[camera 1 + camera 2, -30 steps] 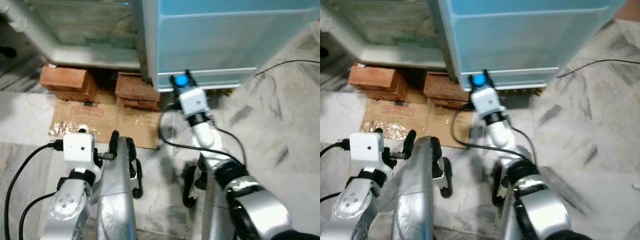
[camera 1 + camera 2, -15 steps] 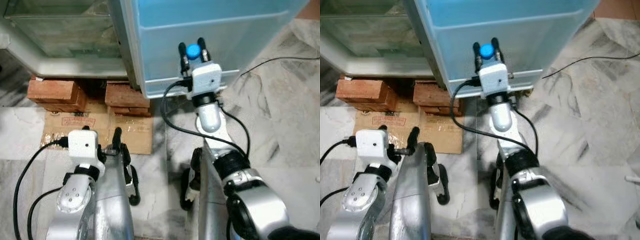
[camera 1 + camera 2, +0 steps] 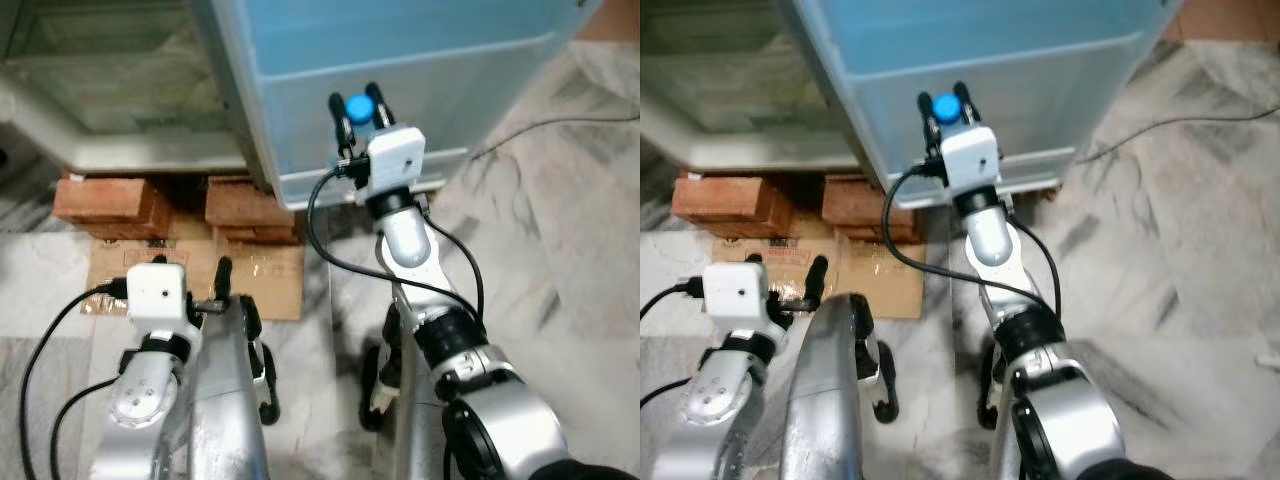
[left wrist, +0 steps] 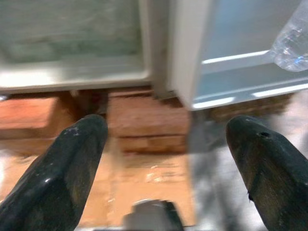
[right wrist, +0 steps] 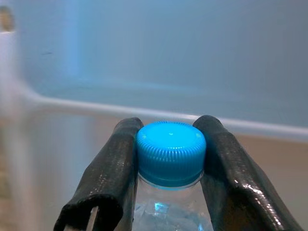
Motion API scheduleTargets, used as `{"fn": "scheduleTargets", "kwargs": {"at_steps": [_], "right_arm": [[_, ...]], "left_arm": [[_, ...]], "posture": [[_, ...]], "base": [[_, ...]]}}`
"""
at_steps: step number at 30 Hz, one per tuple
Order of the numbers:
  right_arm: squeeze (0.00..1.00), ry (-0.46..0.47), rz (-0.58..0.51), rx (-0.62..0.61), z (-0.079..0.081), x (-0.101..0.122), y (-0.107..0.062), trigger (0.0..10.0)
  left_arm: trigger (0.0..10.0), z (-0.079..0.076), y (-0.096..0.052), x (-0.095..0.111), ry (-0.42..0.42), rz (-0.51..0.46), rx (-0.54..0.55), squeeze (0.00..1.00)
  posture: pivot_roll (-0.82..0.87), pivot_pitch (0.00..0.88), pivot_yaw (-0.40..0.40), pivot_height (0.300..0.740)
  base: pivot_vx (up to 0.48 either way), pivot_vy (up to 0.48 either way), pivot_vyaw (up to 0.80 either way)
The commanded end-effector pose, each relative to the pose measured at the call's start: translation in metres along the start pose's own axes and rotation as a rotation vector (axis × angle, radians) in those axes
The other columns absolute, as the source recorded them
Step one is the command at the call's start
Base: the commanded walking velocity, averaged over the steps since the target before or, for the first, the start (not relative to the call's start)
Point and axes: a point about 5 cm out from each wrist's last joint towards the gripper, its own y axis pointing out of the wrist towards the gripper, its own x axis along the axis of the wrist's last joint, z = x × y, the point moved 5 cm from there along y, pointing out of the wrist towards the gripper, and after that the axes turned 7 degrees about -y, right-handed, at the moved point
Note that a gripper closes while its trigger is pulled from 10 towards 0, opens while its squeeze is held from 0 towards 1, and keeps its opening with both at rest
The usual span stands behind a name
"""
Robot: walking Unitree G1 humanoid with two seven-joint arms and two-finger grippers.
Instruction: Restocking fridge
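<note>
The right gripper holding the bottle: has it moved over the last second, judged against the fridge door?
Yes. The right gripper, shut on the bottle, has risen from the bottom edge of the fridge door to in front of its lower shelf.

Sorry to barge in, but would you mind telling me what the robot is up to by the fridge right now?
It is restocking the fridge. The right gripper is shut on a clear water bottle just under its blue cap, holding it up against the shelf of the open fridge door. The bottle is not yet set down. The left gripper hangs low with its fingers open and empty, pointing toward the bricks that prop up the fridge.
</note>
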Motion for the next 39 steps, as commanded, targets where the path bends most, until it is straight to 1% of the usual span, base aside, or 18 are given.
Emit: {"fn": "scheduleTargets", "kwargs": {"at_steps": [1,3,5,7,8,10,12,15,16,18,22,23,25,28,32,33,34,39], "right_arm": [[0.0,0.055,-0.048,0.011,0.008,0.014,0.006,10.0],[0.0,0.068,-0.06,0.019,0.012,0.018,0.007,10.0],[0.0,0.111,-0.082,0.05,0.023,0.024,0.01,10.0],[0.0,0.123,-0.087,0.059,0.027,0.026,0.011,10.0],[0.0,0.16,-0.102,0.087,0.037,0.031,0.013,10.0],[0.0,0.219,-0.115,0.081,0.042,0.038,0.019,10.0],[0.0,0.225,-0.116,0.077,0.042,0.039,0.02,10.0],[0.0,0.328,-0.078,-0.074,0.034,0.038,0.033,10.0],[0.0,0.328,-0.078,-0.074,0.034,0.038,0.033,10.0],[0.0,0.335,-0.027,-0.175,0.029,0.029,0.034,10.0],[0.0,0.336,0.018,-0.233,0.026,0.02,0.032,10.0],[0.0,0.323,0.057,-0.273,0.023,0.011,0.029,10.0],[0.0,0.314,0.075,-0.294,0.021,0.007,0.028,10.0],[0.0,0.331,0.116,-0.375,0.009,-0.001,0.03,10.0],[0.0,0.48,0.21,-0.555,-0.016,-0.02,0.029,10.0],[0.0,0.495,0.229,-0.596,-0.023,-0.025,0.027,10.0],[0.0,0.489,0.232,-0.629,-0.032,-0.027,0.026,10.0],[0.0,0.495,0.221,-0.696,-0.056,-0.03,0.025,10.0]], "left_arm": [[10.0,0.012,-0.008,-0.006,0.019,0.028,0.03,0.0],[10.0,0.013,-0.01,-0.006,0.024,0.034,0.035,0.0],[10.0,0.017,-0.015,-0.005,0.039,0.039,0.052,0.0],[10.0,0.019,-0.016,-0.005,0.047,0.042,0.06,0.0],[10.0,0.023,-0.023,-0.006,0.055,0.054,0.068,0.0],[10.0,0.027,-0.03,-0.007,0.066,0.07,0.078,0.0],[10.0,0.027,-0.031,-0.007,0.068,0.071,0.078,0.0],[10.0,0.029,-0.044,-0.004,0.077,0.082,0.09,0.0],[10.0,0.029,-0.044,-0.004,0.077,0.082,0.09,0.0],[10.0,0.031,-0.051,-0.002,0.088,0.094,0.1,0.0],[10.0,0.031,-0.056,0.0,0.095,0.102,0.102,0.0],[10.0,0.032,-0.058,0.001,0.101,0.105,0.103,0.0],[10.0,0.032,-0.059,0.001,0.105,0.107,0.103,0.0],[10.0,0.032,-0.06,0.004,0.106,0.107,0.105,0.0],[10.0,0.031,-0.063,0.009,0.107,0.104,0.112,0.0],[10.0,0.031,-0.065,0.009,0.108,0.106,0.113,0.0],[10.0,0.031,-0.067,0.009,0.109,0.111,0.115,0.0],[10.0,0.032,-0.073,0.009,0.11,0.125,0.119,0.0]], "posture": [[0.21,0.34,0.033,0.568],[0.22,0.347,0.036,0.568],[0.25,0.362,0.04,0.568],[0.25,0.362,0.04,0.568],[0.28,0.379,0.043,0.568],[0.3,0.384,0.046,0.568],[0.3,0.384,0.046,0.568],[0.38,0.409,0.062,0.568],[0.38,0.409,0.062,0.568],[0.42,0.423,0.076,0.568],[0.43,0.429,0.084,0.568],[0.44,0.435,0.091,0.568],[0.44,0.436,0.092,0.568],[0.45,0.441,0.096,0.568],[0.48,0.448,0.104,0.568],[0.49,0.453,0.109,0.568],[0.5,0.457,0.111,0.568],[0.49,0.466,0.113,0.568]], "base": [[0.27,0.0,0.0],[0.262,0.0,0.0],[0.12,0.0,0.0],[0.0,0.0,0.0],[0.0,0.0,0.0],[0.0,0.0,0.0],[0.0,0.0,0.0],[0.0,0.0,0.0],[0.0,0.0,0.0],[0.0,0.0,0.0],[0.0,0.0,0.0],[0.0,0.0,0.0],[0.0,0.0,0.0],[0.0,0.0,0.0],[0.0,0.0,0.0],[0.0,0.0,0.0],[0.0,0.0,0.0],[0.0,0.0,0.0]]}}
